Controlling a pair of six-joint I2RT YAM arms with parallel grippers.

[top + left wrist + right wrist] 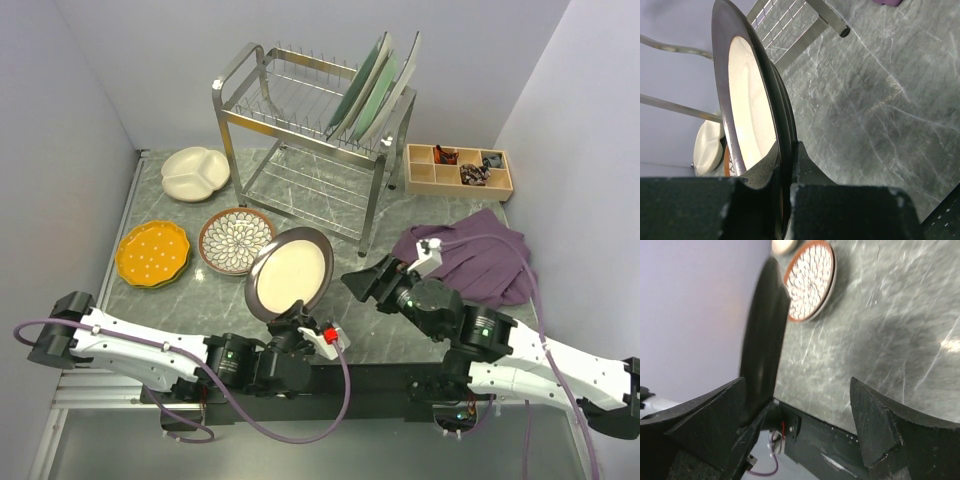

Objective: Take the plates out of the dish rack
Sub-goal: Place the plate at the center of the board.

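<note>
Unloading in progress: the left jaws clench the lower rim of a dark-rimmed plate [290,272], held on edge above the front of the worktop [200,295], while the right jaws stand spread and empty just beside it. The next move probably calls for passing this plate to the right jaws, then reaching for the rack [300,133], where four more [375,90] lean between the prongs. The worktop is grey veined marble, boxed in by pale lilac walls [150,60], with a purple cloth [480,260] and a wooden tray [458,170] at right.
</note>
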